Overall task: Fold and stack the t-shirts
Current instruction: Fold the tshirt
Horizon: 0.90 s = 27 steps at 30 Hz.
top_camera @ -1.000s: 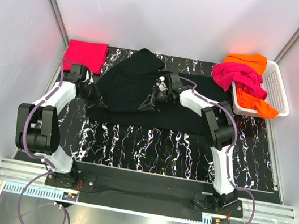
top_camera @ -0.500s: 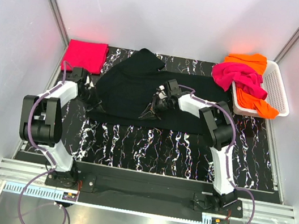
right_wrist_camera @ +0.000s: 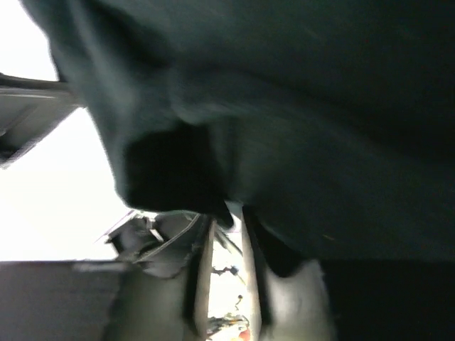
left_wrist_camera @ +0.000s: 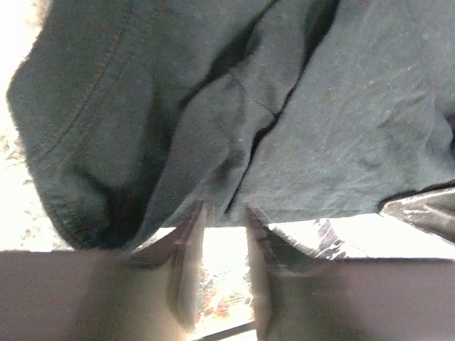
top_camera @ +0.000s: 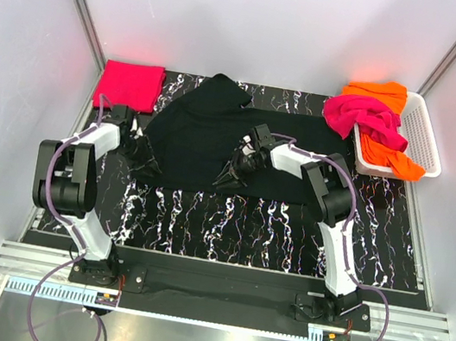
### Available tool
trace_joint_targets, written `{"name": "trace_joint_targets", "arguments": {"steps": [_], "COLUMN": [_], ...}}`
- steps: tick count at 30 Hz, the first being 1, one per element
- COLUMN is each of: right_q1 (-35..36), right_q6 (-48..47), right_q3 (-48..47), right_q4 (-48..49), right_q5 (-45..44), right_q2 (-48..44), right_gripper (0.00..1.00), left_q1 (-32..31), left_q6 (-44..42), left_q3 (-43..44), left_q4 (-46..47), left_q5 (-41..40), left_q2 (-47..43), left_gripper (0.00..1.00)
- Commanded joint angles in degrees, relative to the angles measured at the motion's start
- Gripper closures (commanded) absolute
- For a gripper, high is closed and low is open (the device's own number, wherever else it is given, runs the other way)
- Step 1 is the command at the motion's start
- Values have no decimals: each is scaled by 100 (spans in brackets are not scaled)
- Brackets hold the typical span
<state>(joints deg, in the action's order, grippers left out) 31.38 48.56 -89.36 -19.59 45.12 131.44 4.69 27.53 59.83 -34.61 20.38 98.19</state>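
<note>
Top view, black t-shirt: lies rumpled on the far half of the dark marbled tabletop, with one layer folded over toward the left.
Top view, left end effector: down at the shirt's near-left edge, touching the cloth.
Top view, right end effector: down at the shirt's near edge, about the middle; from up here I can't make out how either pair of jaws stands.
Top view, red-pink t-shirt: folded flat at the far-left corner, just beside the black one.
Top view, basket: white lattice, at the far right, with the magenta t-shirt draped over its left rim and the orange t-shirt beneath it.
Left wrist view: the two fingers stand slightly apart with bright tabletop showing between them, and a hemmed fold of black cloth hangs right at their tips.
Right wrist view: the fingers show a narrow gap, and dark cloth bunches just above the tips and fills most of the picture.
</note>
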Motion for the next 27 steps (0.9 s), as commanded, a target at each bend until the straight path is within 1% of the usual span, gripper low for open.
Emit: {"name": "trace_joint_targets", "arguments": {"steps": [1,2,4,5,6,7,10,12,13,15,17,18,22,24,27], "right_q1": [-44,-53,-53,-44,-61,-53,-44,0,18,70,88,88,44,-17,-236], "right_q6": [-530,-679,-1154,-1303,-1487,-1533,-1525,-1420,-1375,-1183,-981,-936,-883,-883,-988], "right_q3": [-151,-404,-765,-1158,-1328,-1556,-1786,-2102,-2225,-2515,-2718,-2753,-2771,-2683,-2306], "right_q4": [-711,-1078,-1501,-1904,-2038,-2109,-2128,-2092,-2084,-1970,-1830,-1768,-1539,-1504,-1311], "right_q5": [-362,-451,-696,-794,-864,-926,-822,-664,-489,-338,-145,-118,-153,-197,-486], "right_q2": [-460,-592,-628,-602,-576,-558,-400,-137,-40,250,522,584,927,998,928], "right_gripper": [70,61,58,57,57,57,58,61,67,71,79,82,91,93,97], "left_q1": [50,50,50,50,41,32,-20,-47,-90,-109,-126,-135,-135,-144,-117], "left_q6": [-134,-160,-169,-169,-143,-134,15,199,244,393,516,551,622,614,534], "left_q3": [204,282,362,467,529,590,836,995,1047,1144,1293,1338,1373,1382,1391], "left_q4": [-72,-90,-134,-125,-116,-38,182,358,515,683,868,903,1149,1185,1167], "left_q5": [-140,-148,-53,44,132,368,826,1055,1056,1125,1178,1187,1091,951,810], "left_q2": [-431,-511,-678,-687,-653,-539,-196,155,252,516,822,911,1325,1509,1624], "left_gripper": [61,58,56,56,56,58,62,67,67,69,69,70,71,71,71]}}
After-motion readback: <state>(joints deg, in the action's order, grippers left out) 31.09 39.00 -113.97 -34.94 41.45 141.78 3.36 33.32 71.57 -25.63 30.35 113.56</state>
